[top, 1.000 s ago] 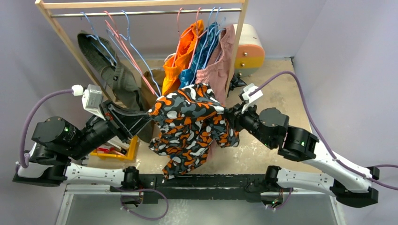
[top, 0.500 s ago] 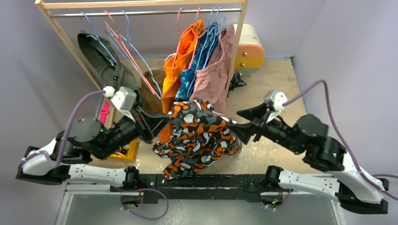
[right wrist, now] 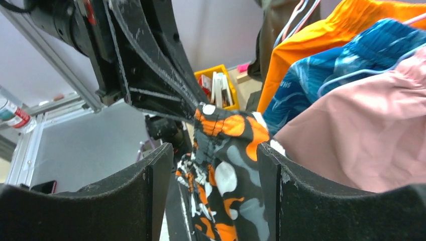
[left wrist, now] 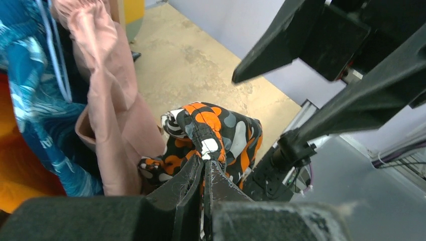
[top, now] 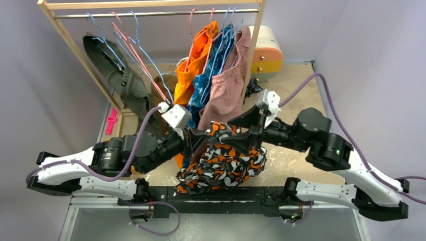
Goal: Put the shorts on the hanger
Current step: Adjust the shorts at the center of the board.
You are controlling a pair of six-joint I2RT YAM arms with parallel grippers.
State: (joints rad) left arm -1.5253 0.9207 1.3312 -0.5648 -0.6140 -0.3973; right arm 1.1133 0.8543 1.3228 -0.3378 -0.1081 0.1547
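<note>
My left wrist view shows the left claw (left wrist: pixel 203 168) pinching an edge of the shorts (left wrist: pixel 213 125); my right claw (right wrist: pixel 211 153) stands spread around them. They hang near-centre above the surface (top: pixel 296 90), pink shorts (top: pixel 226 93) crowding their far side.

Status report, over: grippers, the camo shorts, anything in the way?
Left gripper shut on the shorts. Right gripper open, jaws astride them. Shorts dangling, not hung yet. Pink shorts hang close beside.
</note>
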